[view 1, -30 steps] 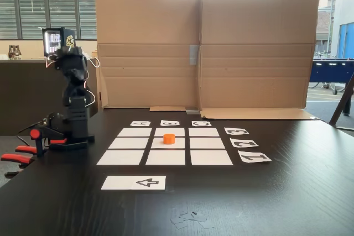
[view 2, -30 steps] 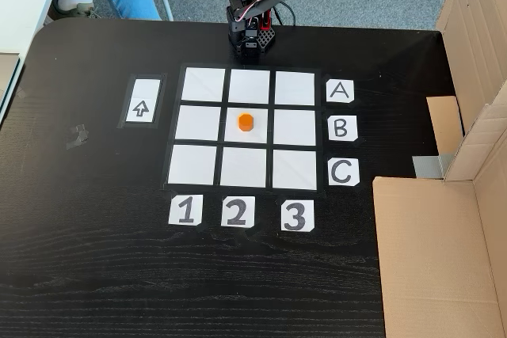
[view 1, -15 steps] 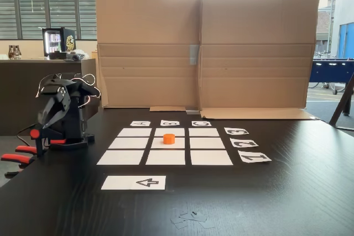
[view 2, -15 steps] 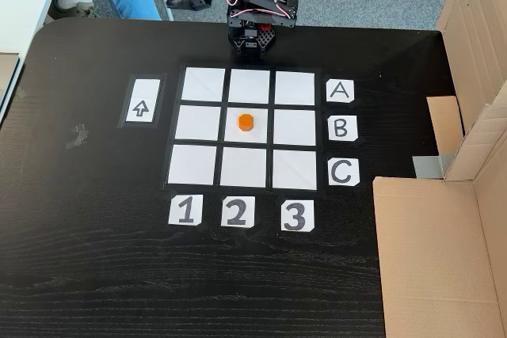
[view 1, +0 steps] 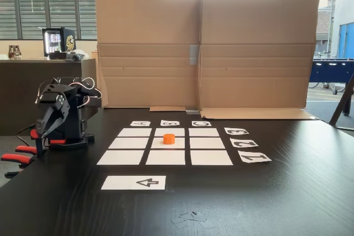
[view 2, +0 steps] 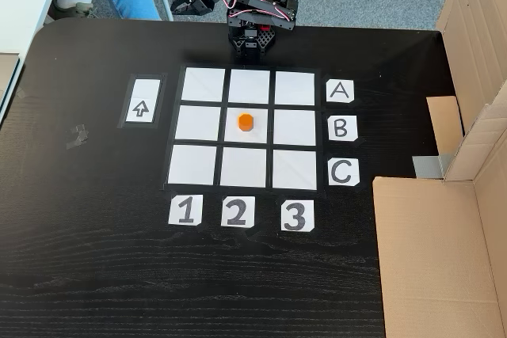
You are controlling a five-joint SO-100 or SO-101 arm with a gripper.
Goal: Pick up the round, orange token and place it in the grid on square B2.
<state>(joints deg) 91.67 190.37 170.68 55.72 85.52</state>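
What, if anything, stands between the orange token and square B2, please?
Nothing visible does: the token already sits on square B2, the grid's centre cell. The gripper is folded back past the table edge, apart from it.

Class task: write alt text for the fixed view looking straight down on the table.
An orange token sits on the centre square of a 3x3 white paper grid on a black table. The arm is folded at the far edge, its hand away from the grid.

matt plastic token [view 2: 245, 122], paper grid [view 2: 202, 85] — wood-grain table [view 2: 95, 275]
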